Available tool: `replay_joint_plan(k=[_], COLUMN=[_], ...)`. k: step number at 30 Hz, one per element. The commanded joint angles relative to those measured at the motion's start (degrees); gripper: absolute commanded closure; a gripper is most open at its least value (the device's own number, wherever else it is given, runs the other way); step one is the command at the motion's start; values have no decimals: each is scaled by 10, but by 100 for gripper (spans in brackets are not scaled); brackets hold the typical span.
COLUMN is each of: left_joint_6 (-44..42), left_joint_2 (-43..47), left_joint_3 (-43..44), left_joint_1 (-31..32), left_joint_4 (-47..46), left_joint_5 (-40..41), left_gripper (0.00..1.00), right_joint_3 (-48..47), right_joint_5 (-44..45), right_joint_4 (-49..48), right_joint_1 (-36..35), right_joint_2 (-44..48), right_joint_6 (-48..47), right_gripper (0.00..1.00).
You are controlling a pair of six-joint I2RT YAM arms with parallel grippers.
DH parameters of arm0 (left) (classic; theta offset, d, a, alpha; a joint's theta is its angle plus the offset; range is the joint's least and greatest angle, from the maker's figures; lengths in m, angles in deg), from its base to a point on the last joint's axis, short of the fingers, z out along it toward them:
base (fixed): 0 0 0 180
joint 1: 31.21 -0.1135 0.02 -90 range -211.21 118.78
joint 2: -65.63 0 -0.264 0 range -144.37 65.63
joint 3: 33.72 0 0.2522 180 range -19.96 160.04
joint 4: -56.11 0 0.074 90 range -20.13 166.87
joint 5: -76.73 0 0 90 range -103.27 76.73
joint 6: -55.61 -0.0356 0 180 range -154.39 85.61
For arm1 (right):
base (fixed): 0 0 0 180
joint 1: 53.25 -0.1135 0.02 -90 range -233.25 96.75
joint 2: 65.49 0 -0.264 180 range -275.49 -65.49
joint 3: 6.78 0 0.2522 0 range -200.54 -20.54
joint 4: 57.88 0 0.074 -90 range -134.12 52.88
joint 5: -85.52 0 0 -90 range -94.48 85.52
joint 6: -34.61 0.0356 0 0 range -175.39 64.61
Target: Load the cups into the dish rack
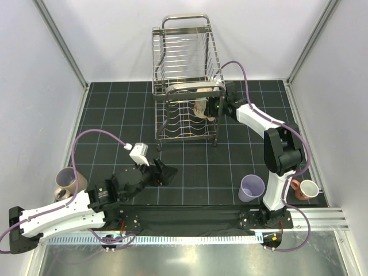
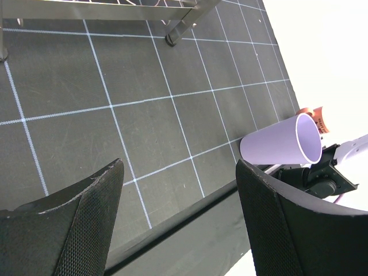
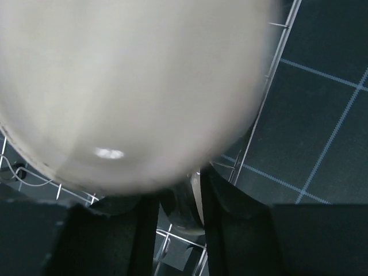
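The steel wire dish rack (image 1: 184, 57) stands at the back of the mat. My right gripper (image 1: 214, 107) reaches into its lower tier from the right, opening around the handle (image 3: 185, 208) of a beige mug (image 1: 202, 107). In the right wrist view the mug's body (image 3: 126, 86) fills the frame, blurred, above the gripper (image 3: 179, 188). A lavender tumbler (image 1: 252, 187) stands by the right arm's base and shows in the left wrist view (image 2: 282, 144). A tan mug (image 1: 68, 183) sits at the near left, a brownish mug (image 1: 305, 188) at the near right. My left gripper (image 1: 164, 172) (image 2: 179, 167) hangs open and empty over the mat.
The black gridded mat (image 1: 195, 167) lies between white walls. The rack's foot (image 2: 171, 39) shows at the top of the left wrist view. The right arm's column (image 1: 282, 172) rises between the tumbler and the brownish mug. A metal rail (image 1: 190, 234) runs along the near edge.
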Motion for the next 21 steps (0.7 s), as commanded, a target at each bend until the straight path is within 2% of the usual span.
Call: replay_joint_plan(k=[1, 2, 7, 8, 11, 16, 21], left_joint_6=[8, 8, 12, 13, 18, 21, 23], left_joint_2=[7, 8, 9, 9, 12, 17, 17], left_joint_3=[-3, -2, -2, -3, -3, -7, -5], left_joint_1=[2, 2, 2, 2, 2, 2, 2], left_joint_4=[1, 2, 4, 5, 8, 12, 14], left_joint_5=[7, 7, 7, 7, 5, 8, 6], left_gripper=[23, 23, 23, 23, 23, 23, 23], right_joint_3=[-25, -25, -19, -20, -15, -8, -6], right_joint_5=[-7, -12, -9, -8, -9, -13, -37], right_joint_4=[-34, -32, -34, -29, -26, -33, -58], right_joint_1=[-3, -2, -2, -2, -2, 1, 6], right_joint_2=[19, 21, 28, 30, 38, 45, 34], right_joint_6=[2, 2, 9, 10, 12, 17, 13], right_gripper=[62, 59, 56, 52, 48, 48, 54])
